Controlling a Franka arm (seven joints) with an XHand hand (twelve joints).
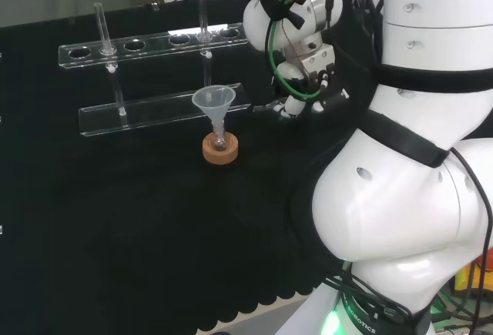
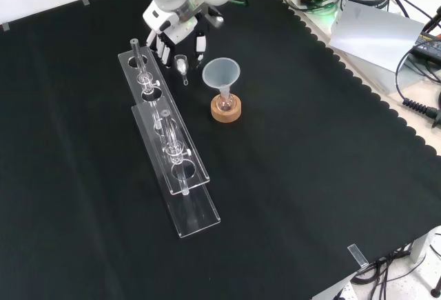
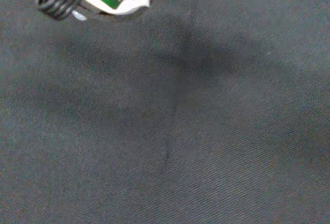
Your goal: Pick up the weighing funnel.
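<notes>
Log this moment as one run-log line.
black and white hand: at small clear weighing funnel | grasp: cannot tell | big clear cone funnel: upright, stem in small flask on cork ring

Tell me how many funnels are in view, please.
2. The funnel stands in a flask on a cork ring; the weighing funnel is left of it in the front view, by the hand. None seems hidden.

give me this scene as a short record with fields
hand: at the weighing funnel, beside the rack's far end in the front view
weighing funnel: small clear piece by the hand; held or lying, cannot tell
funnel: upright, stem in flask on cork ring
rack: clear, with glass stopcock columns
surface: black cloth
</notes>
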